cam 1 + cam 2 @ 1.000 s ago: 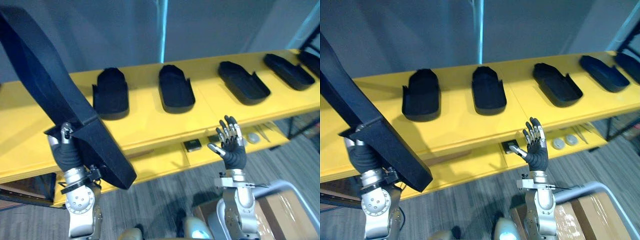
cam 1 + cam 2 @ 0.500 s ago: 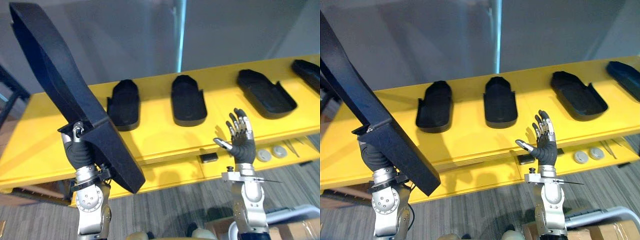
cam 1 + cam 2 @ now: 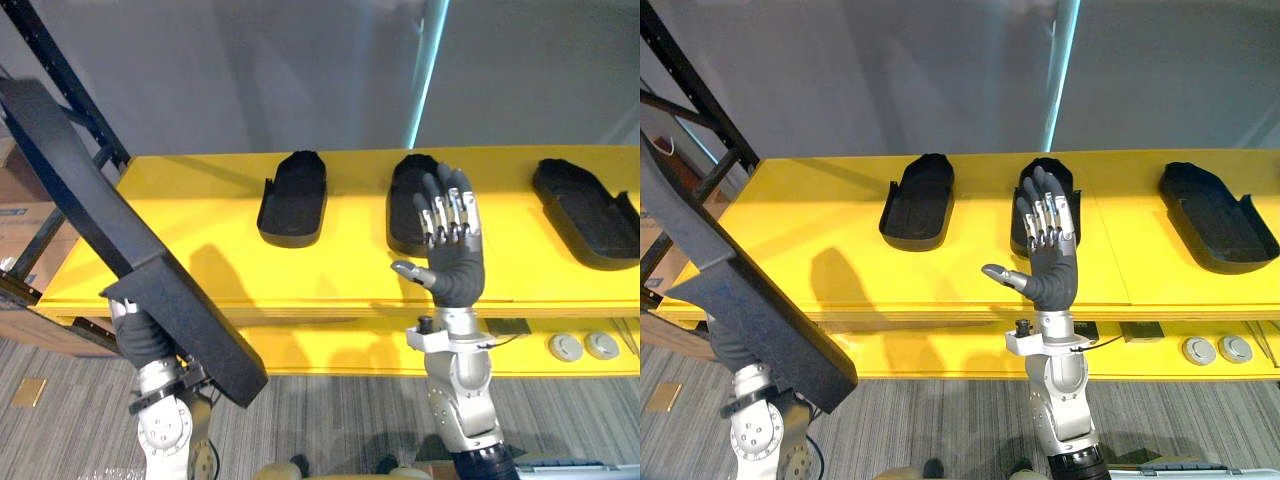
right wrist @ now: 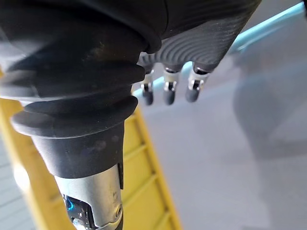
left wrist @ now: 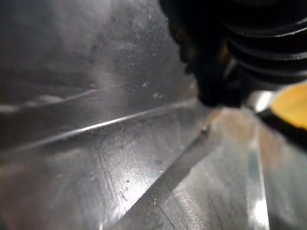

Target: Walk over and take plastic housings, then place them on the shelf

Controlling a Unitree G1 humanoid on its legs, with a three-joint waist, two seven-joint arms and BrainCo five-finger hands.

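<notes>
In the left eye view a yellow shelf (image 3: 340, 270) runs across, and three black plastic housings lie on its top board, well apart from each other: a left housing (image 3: 293, 198), a middle housing (image 3: 403, 205) and a right housing (image 3: 590, 210). A fourth one, the long held housing (image 3: 120, 250), is in the air at the robot's left, steeply tilted, with its low end over the left hand (image 3: 140, 335). This hand is behind the part, closed on it. The right hand (image 3: 452, 265) is raised in front of the middle housing, its fingers (image 3: 445, 215) straight and spread, the thumb out to the side, holding nothing.

The right eye view gives the same scene; there the right hand covers the near end of the middle housing.

In the left wrist view a dark glossy surface (image 5: 120, 143) is very close, probably the inside of the held housing, beside the ribbed cover.

In the right wrist view the straight fingertips point away, with the yellow shelf at the lower left.
</notes>
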